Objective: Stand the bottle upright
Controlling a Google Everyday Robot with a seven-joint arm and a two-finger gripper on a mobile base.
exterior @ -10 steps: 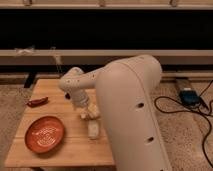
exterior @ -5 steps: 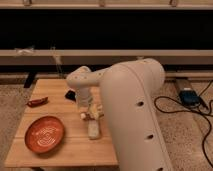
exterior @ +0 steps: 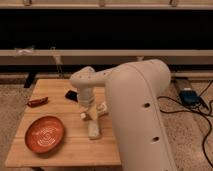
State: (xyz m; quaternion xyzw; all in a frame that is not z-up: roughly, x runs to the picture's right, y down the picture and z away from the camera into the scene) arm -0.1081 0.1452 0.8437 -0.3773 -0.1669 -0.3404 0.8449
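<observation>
We count one worktop, and on it one bottle lying flat, one orange plate, one red packet and one small dark object. We see one arm with one hand, its two fingers spread, just above the bottle. One blue box sits on the floor.

The bulky white arm reaches in from the right, wrist bent downward. Its white gripper hangs low over the wooden worktop, fingers spread apart.
</observation>
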